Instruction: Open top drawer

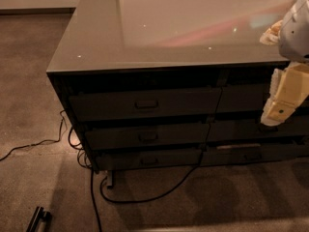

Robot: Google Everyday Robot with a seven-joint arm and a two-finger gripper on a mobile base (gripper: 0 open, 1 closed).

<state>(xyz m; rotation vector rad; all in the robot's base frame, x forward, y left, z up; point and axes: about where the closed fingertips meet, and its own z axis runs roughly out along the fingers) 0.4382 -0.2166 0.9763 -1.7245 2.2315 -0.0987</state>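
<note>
Camera view: top drawer (106,105) in left stack under counter (96,47), front flush, shut, contents hidden. Slimmer drawers (116,138) below, shut too. My arm (297,28) enters at right edge over counter. My jaws hang before right-hand drawers (241,98), well apart from handle (146,103); they are fully open.

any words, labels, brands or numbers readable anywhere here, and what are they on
None: no text reads anywhere in this view.
The top drawer: plain dark front with a loop handle, no label.
The gripper, at the right edge in front of the right-hand drawers: cream casing, no marking visible.
The countertop: only glare and light specks, no print.
</note>
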